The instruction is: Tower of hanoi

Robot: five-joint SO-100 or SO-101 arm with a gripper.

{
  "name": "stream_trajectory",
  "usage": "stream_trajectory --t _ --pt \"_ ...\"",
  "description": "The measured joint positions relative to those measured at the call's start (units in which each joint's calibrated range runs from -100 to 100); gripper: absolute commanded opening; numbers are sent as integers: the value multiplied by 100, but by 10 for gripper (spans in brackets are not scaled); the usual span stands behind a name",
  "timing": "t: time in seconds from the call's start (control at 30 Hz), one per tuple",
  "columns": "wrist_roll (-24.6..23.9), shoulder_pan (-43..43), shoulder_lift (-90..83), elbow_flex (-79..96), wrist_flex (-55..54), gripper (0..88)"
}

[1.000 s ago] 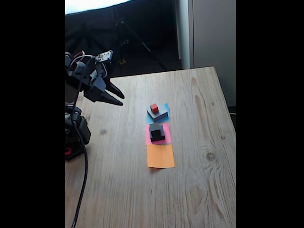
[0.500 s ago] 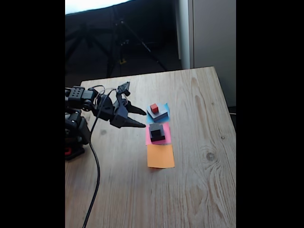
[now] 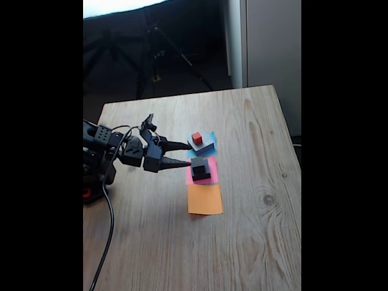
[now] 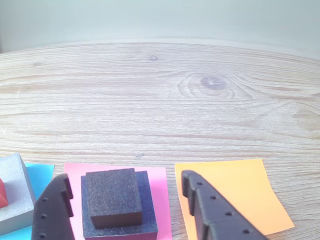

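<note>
The tower of hanoi is split into two stacks. On the pink paper, a small black cube point(image 3: 200, 165) point(image 4: 113, 196) sits on the medium black block point(image 4: 145, 210). On the blue paper, the tiny red cube point(image 3: 196, 137) point(image 4: 1, 194) rests on the flat grey block point(image 3: 205, 145) point(image 4: 15, 200). My gripper point(image 3: 188, 154) point(image 4: 125, 180) is open, low over the table, its fingertips just left of both stacks in the fixed view. In the wrist view the fingers point(image 4: 205, 210) straddle the small black cube without touching it.
Nothing rests on the orange paper square point(image 3: 205, 199) point(image 4: 230, 195), which is nearest the front. The wooden table point(image 3: 254, 230) has free room to the right and front. The arm's base and cable point(image 3: 97, 182) stand at the left edge.
The arm has swung down from high at the left and reached right, bringing the open gripper low beside the two stacks. The blocks have not moved.
</note>
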Motion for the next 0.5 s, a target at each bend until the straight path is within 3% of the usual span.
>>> stream_trajectory --t 0.17,0.5 --pt "260 -207 590 174 -849 277" --pt "260 -279 1590 174 -1809 302"
